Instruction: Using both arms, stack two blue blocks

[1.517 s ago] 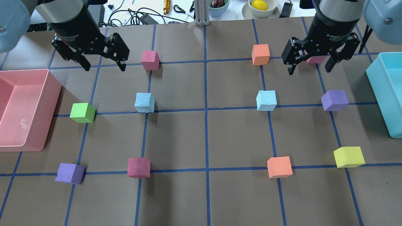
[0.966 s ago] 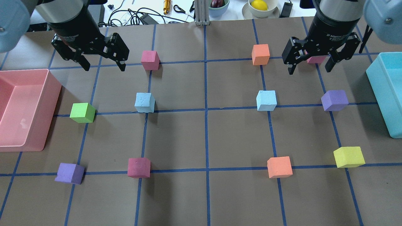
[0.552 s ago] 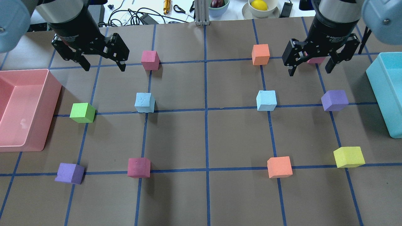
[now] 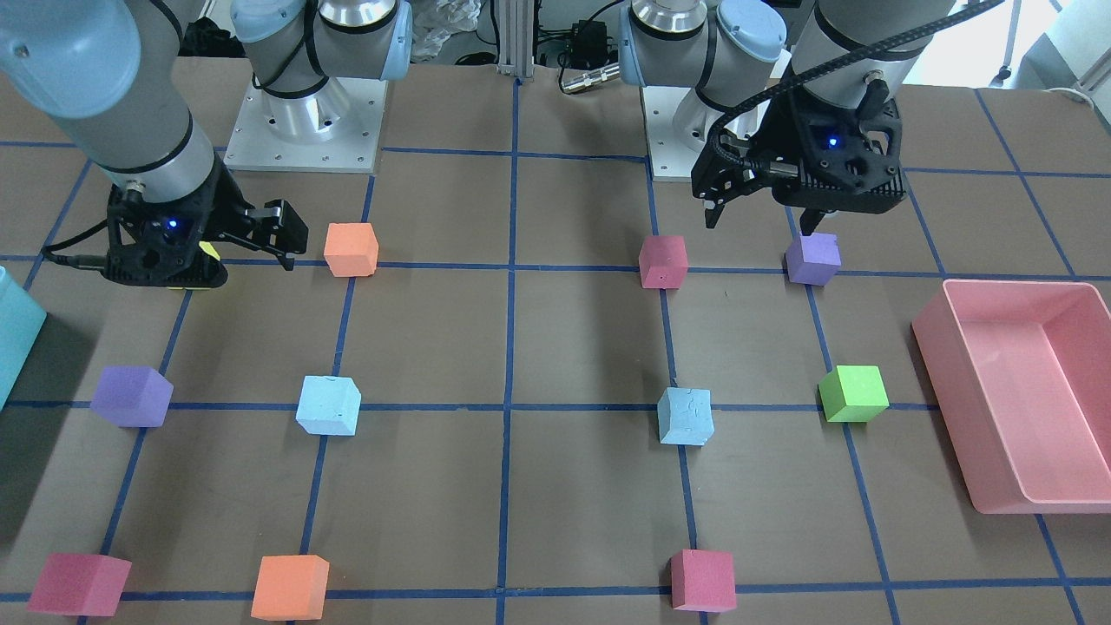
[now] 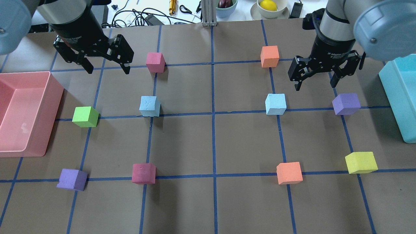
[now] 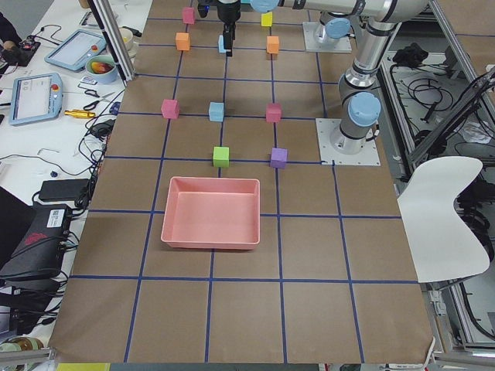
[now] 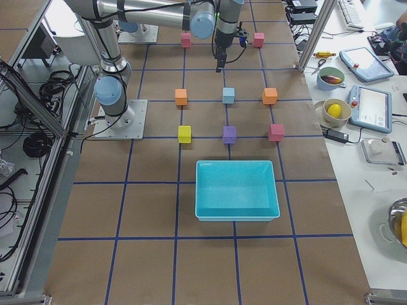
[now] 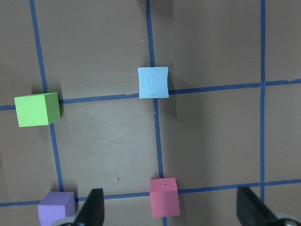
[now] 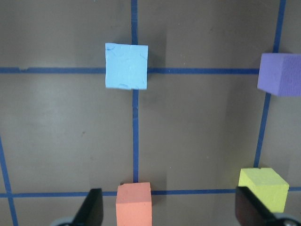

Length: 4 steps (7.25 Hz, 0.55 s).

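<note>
My right claw (image 5: 314, 85) has shifted in last half second: slid down and left in overhead view, from upper right toward pale sky-blue foam cube on right (image 5: 276, 104). Nearer now, not yet over it. Fingers spread wide, nothing held. My left claw (image 5: 108, 71) unmoved at upper left, likewise spread and empty. Second pale sky-blue foam cube (image 5: 149, 106) sits left of centre on brown gridded surface (image 5: 211, 143), untouched. Cubes well apart. I read this as approach just begun, no grasp yet.
</note>
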Motion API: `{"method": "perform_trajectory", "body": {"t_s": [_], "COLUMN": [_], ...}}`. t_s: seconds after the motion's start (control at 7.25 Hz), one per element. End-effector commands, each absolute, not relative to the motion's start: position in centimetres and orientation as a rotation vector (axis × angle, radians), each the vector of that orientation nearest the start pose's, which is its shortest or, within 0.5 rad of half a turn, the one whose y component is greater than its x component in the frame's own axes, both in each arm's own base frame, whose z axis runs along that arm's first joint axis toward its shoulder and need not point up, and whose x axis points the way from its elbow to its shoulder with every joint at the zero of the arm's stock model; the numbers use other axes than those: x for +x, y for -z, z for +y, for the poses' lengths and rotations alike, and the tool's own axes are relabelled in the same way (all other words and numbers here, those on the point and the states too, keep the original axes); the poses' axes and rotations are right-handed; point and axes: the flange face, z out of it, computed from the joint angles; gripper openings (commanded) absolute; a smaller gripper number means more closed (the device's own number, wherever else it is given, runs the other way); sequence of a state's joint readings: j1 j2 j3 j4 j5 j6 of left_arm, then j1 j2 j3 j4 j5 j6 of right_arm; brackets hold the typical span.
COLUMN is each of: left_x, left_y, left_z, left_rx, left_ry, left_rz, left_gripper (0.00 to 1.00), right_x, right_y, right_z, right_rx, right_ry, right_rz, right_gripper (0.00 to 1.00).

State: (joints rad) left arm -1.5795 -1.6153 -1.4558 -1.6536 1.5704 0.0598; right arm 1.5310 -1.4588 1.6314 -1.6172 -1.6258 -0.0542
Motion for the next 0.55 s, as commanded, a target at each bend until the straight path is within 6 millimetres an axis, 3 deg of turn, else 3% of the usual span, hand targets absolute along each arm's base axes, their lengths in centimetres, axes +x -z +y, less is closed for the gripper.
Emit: {"method": "perform_trajectory", "body": {"t_s": [0.0,0.14,0.41], "left_x": [-13.8,-13.8,-13.8], "left_y": [-51.4,-51.4,-51.4], "left_z": [-50.7,-50.7,-50.8], "left_rx": [0.108,0.108,0.108], "left_ry": [-0.019,-0.019,-0.017], "left_rz": [3.142,3.143,3.14], "left_gripper": [1.0,1.0,1.0], "right_x": [10.7,10.8,11.9], "right_y": [-31.4,-27.8,-25.3], "right_z": [-55.7,-56.8,-58.0], "right_rx": [-0.012,-0.026,-0.035], "right_ry": [-0.191,-0.153,-0.105], "right_rz": [3.183,3.186,3.119], "right_gripper": [1.0,1.0,1.0]}}
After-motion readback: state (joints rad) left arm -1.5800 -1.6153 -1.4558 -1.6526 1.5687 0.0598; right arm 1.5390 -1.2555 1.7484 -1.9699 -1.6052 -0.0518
